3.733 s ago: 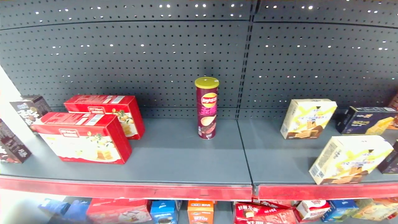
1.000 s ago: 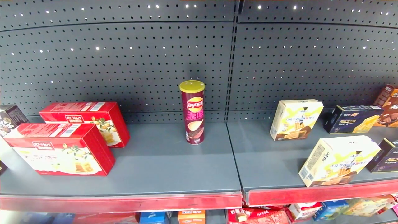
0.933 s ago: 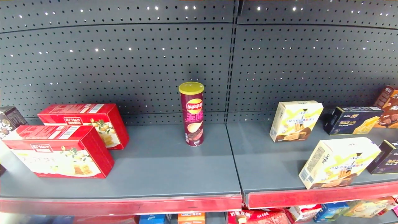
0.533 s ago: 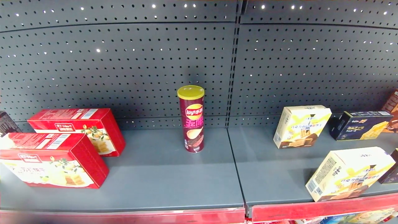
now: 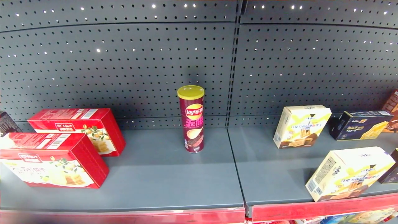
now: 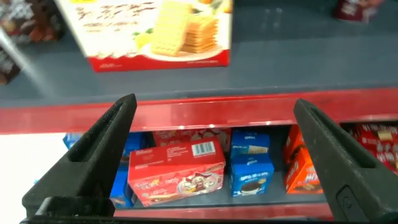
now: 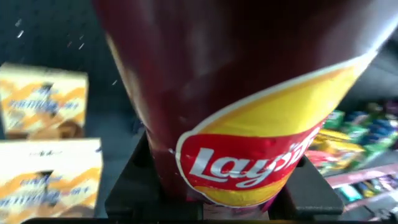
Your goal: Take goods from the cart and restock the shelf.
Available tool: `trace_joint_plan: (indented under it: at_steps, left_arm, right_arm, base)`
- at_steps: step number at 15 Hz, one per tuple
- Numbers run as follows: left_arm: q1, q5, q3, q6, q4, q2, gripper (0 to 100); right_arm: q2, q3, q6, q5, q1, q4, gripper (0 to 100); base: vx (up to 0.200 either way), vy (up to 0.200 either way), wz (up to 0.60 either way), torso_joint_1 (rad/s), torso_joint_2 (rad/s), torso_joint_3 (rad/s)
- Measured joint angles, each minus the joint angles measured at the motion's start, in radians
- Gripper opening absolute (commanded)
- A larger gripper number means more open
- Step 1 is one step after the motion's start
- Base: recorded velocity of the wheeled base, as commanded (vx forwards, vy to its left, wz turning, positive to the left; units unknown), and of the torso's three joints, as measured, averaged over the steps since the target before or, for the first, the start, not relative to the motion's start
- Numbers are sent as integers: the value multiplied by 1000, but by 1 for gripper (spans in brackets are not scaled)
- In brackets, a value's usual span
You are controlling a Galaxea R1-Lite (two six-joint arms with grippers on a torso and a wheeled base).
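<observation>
A dark red chips can point(image 5: 190, 119) with a yellow lid stands upright at the back middle of the grey shelf point(image 5: 161, 180). A second dark red chips can point(image 7: 236, 106) sits close before the right wrist camera, and my right gripper point(image 7: 224, 202) is shut on it. Behind that can are yellow wafer boxes point(image 7: 43, 102). My left gripper point(image 6: 211, 162) is open with nothing between its fingers. It is level with the shelf's red front edge point(image 6: 205, 109), below a red biscuit box point(image 6: 155, 31).
Two red biscuit boxes point(image 5: 53, 165) lie on the shelf's left. Yellow boxes point(image 5: 348, 172) and a dark blue box point(image 5: 359, 124) lie on the right. A pegboard wall point(image 5: 124, 62) closes the back. Free room lies around the standing can. The lower shelf holds several packs point(image 6: 177, 171).
The head camera has shifted, so the shelf now sits lower in the picture. The goods on it have not moved. Nothing differs from half a second ago.
</observation>
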Motion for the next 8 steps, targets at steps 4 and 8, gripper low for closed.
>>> trace_joint_plan:
  at_steps: [4, 8]
  left_arm:
    - [-4, -42, -107, 25, 4, 20, 100]
    - [-71, -62, -574, 3, 7, 272, 100]
  right_arm:
    - [0, -187, -6, -89, -33, 86, 0]
    - [-21, -351, -17, -142, -44, 344, 0]
  base:
    - [0, 0, 0, 0, 0, 0]
    - [0, 0, 0, 0, 0, 0]
